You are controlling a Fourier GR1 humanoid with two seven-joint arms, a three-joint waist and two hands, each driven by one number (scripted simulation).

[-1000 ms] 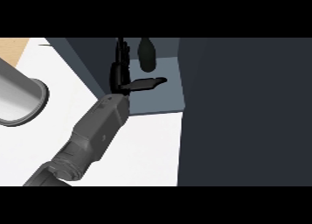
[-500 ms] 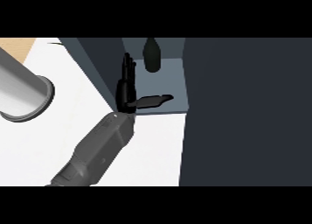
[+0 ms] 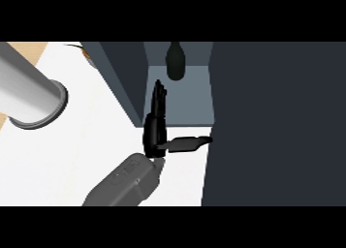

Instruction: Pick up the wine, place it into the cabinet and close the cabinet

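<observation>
the biggest thing in view was the cabinet [image 3: 275, 121], its swung-out door a dark mass filling the right side, with its side wall at the left and a grey-blue floor seen between the two. below and left of it the white bench [image 3: 54, 164] was spread out, and a large grey cylinder [image 3: 22, 92] was lying across its upper left corner, well apart from the action.

one grey forearm [image 3: 125, 181] was seen coming up from the lower edge. which arm it was couldn't really be settled from this view; it was taken here as the left, so only a guess. its robot hand [image 3: 157, 126] was held edge-on at the mouth of the cabinet, fingers straight and pointed inward, thumb stuck out toward the right. nothing was gripped by it. the other robot hand wasn't seen at all.

smallest of the lot, the wine [image 3: 175, 60] was already stood deep inside the cabinet, near the back, clear of the fingers. so the placing part looked done and only the closing seemed to be left.

handling-wise, the bottle would be judged as rigid, smooth and probably slippery, fairly heavy for its size and breakable if tipped. if it had to be taken again, the wide body would be the place to be wrapped, not the narrow neck. the door would probably be better pushed on its outer face with flat fingers.
</observation>
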